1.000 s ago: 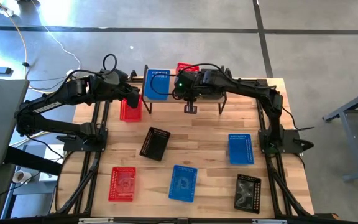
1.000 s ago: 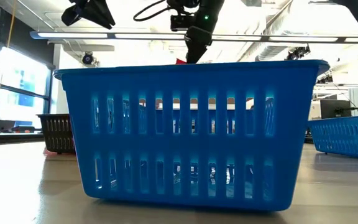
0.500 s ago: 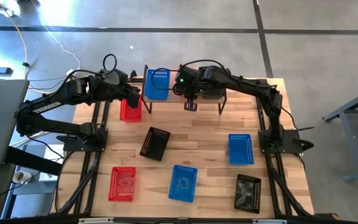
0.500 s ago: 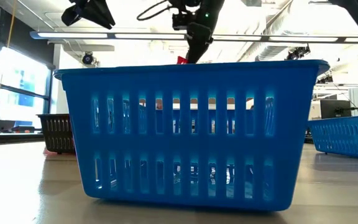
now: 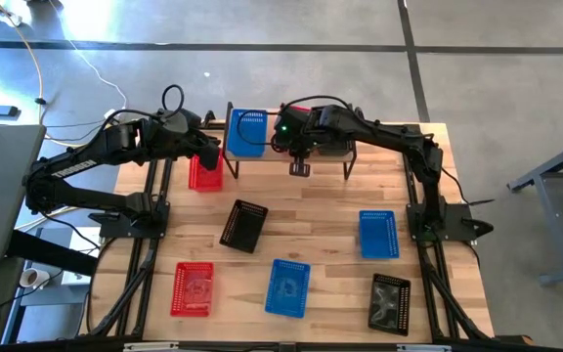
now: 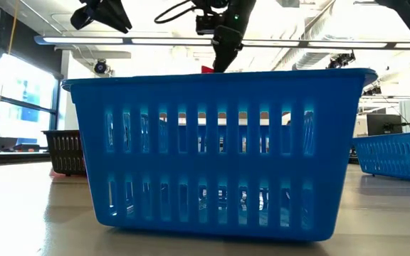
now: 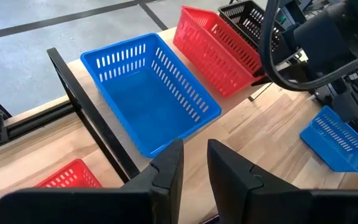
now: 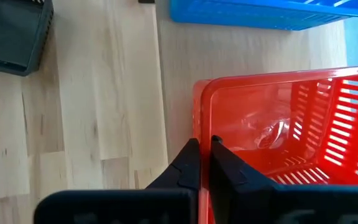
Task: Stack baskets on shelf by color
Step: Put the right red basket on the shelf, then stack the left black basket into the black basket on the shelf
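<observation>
The shelf (image 5: 275,149) at the table's far side carries a blue basket (image 5: 247,133), a red basket (image 7: 213,46) and a black basket (image 7: 247,22) side by side. My right gripper (image 5: 298,161) stands over the shelf's middle, pointing down, shut on the red basket (image 8: 278,143), which the arm mostly hides in the high view. My left gripper (image 7: 194,149) hovers left of the shelf above another red basket (image 5: 205,172) that stands on the table. Its fingers are a narrow gap apart and hold nothing. My right gripper pinches the red basket's near short wall at its rim (image 8: 204,127), one finger (image 8: 188,158) outside and one finger (image 8: 224,160) inside. It comes from above, pointing down. The basket sits upright between the blue and black ones; whether its near end is lifted, I cannot tell.
On the tabletop stand a black basket (image 5: 243,225), a blue basket (image 5: 378,234), a red basket (image 5: 193,288), a blue basket (image 5: 287,287) that fills the low view (image 6: 219,153), and a black basket (image 5: 390,303). Bare wood lies between them.
My right arm has shifted a little over the shelf and now covers more of the red basket's far end. The gripper has stayed shut on that basket.
</observation>
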